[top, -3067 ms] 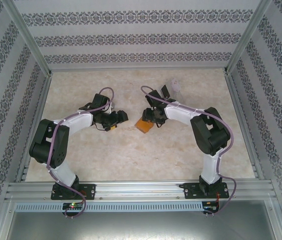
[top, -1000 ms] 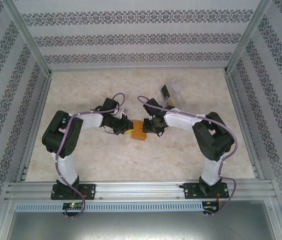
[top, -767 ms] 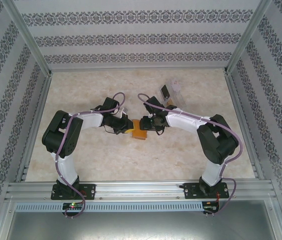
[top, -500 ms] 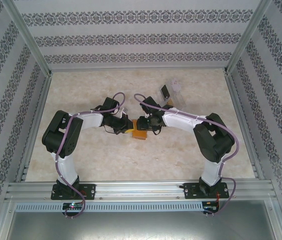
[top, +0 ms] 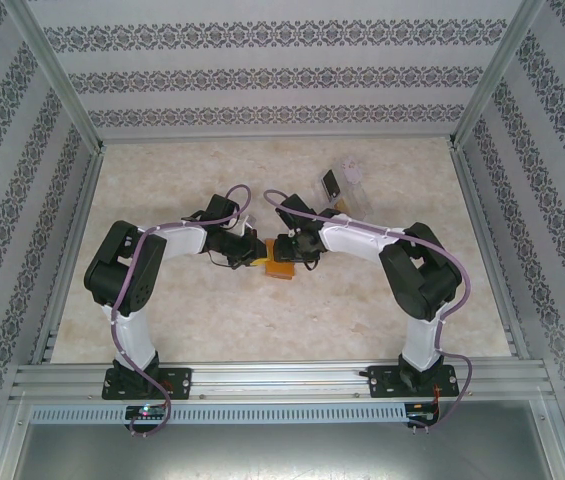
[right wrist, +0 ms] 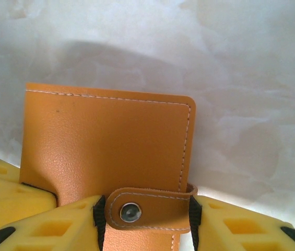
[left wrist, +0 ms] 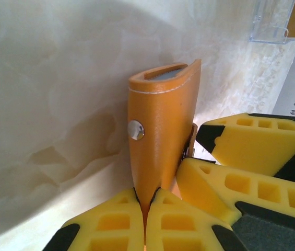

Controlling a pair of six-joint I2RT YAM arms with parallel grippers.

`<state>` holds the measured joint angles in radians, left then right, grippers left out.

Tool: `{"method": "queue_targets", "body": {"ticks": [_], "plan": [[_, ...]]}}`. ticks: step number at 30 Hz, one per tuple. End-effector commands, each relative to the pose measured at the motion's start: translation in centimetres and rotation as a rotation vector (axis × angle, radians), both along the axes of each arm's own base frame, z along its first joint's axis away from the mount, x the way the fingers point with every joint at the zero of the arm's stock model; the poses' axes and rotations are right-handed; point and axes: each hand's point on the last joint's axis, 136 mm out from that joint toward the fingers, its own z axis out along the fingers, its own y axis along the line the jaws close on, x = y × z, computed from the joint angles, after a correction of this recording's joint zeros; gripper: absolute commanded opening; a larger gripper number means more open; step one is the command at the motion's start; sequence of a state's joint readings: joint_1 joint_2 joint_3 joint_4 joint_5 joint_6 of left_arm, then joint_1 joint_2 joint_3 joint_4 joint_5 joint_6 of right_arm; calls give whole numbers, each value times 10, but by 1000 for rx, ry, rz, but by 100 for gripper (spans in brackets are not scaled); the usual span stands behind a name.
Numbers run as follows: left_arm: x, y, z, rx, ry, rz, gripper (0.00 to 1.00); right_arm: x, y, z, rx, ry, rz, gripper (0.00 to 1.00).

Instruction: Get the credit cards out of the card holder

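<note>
Near the middle of the table [top: 162, 320], the card holder [top: 280, 266] is squeezed by the left gripper [left wrist: 146, 204] and its tab [right wrist: 157, 201] is between the right gripper's open fingers, so it can be opened

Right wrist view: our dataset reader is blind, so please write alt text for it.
A closed orange card holder fills the centre, its snap tab lying between the right gripper's parted yellow fingers at the bottom edge. Behind it lies a pale marbled table.
</note>
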<state>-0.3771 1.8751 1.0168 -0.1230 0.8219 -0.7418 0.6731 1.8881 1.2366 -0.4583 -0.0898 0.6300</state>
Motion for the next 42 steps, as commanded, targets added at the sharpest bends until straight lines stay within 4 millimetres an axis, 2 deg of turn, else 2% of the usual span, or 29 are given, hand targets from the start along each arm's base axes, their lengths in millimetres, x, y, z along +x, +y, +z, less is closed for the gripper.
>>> {"method": "queue_targets", "body": {"ticks": [1, 13, 19, 24, 26, 28, 31, 35, 42], "plan": [[0, 5, -1, 69, -6, 8, 0, -2, -19, -9, -110, 9, -34, 47], [-4, 19, -10, 161, 0, 36, 0, 0, -55, -5, -212, -31, -140, 38], [-4, 21, -10, 166, -4, 47, 0, 0, -62, -6, -210, -32, -150, 37], [-4, 16, -9, 148, -2, 35, 0, 3, -50, 4, -149, -49, -128, 37], [-3, 16, -6, 158, -7, 33, 14, 5, -41, 8, -100, -58, -108, 38], [-2, 18, -3, 174, -12, 33, 35, 6, -30, 9, -52, -47, -82, 38], [3, 18, 10, 174, -43, 38, 56, 6, -22, 6, -21, -30, -75, 36], [13, 27, 26, 211, -99, 89, 72, 8, -20, 4, -10, -32, -81, 31], [23, 65, 47, 314, -175, 196, 91, 6, -21, 2, -33, -28, -39, 18]]}}
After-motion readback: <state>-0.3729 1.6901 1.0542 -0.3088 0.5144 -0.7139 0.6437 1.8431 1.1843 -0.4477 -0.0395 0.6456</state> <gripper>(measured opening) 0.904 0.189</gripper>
